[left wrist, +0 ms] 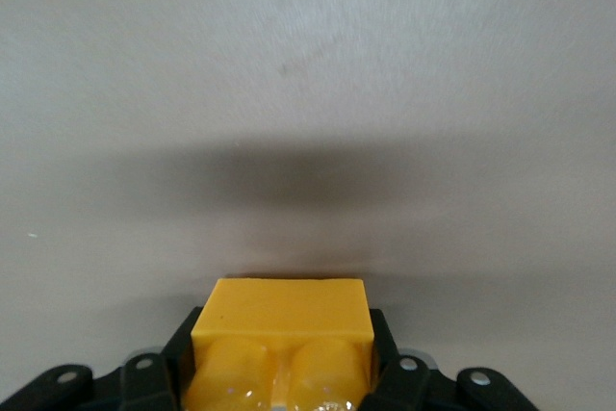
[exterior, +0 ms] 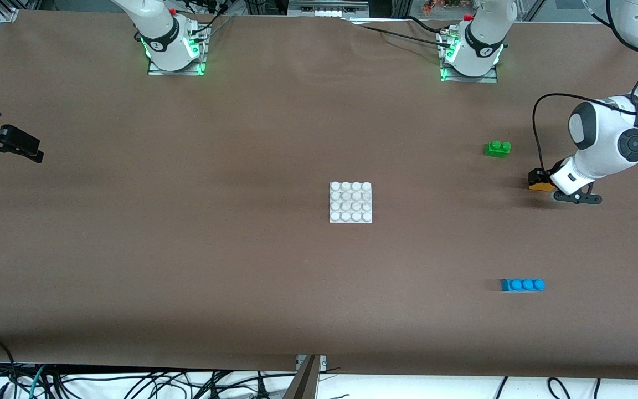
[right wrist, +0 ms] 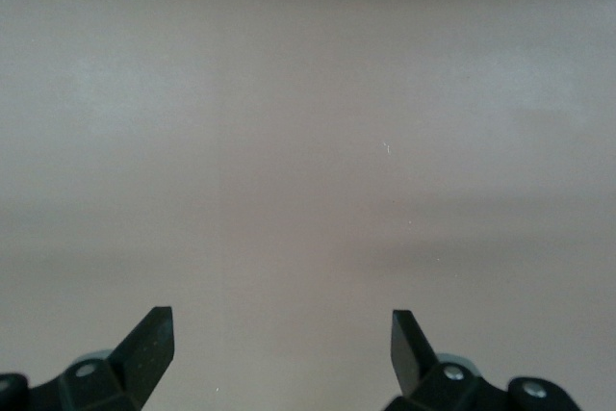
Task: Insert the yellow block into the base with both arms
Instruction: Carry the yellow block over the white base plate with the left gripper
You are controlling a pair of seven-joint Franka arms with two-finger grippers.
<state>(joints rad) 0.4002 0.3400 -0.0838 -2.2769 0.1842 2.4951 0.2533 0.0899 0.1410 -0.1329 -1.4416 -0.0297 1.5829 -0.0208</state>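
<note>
The yellow block (exterior: 542, 187) is held just above the table near the left arm's end, nearer to the front camera than the green brick. My left gripper (exterior: 539, 182) is low at the table and shut on it. In the left wrist view the block (left wrist: 281, 315) fills the gap between the black fingers (left wrist: 390, 372), studs toward the camera. The white studded base (exterior: 350, 202) lies flat at mid-table, well apart from the block. My right gripper (exterior: 30, 148) waits at the right arm's end of the table, open and empty (right wrist: 282, 334) over bare cloth.
A green two-stud brick (exterior: 497, 148) lies farther from the front camera than the yellow block. A blue three-stud brick (exterior: 523, 285) lies nearer to the camera. Brown cloth covers the table. Cables hang along the front edge.
</note>
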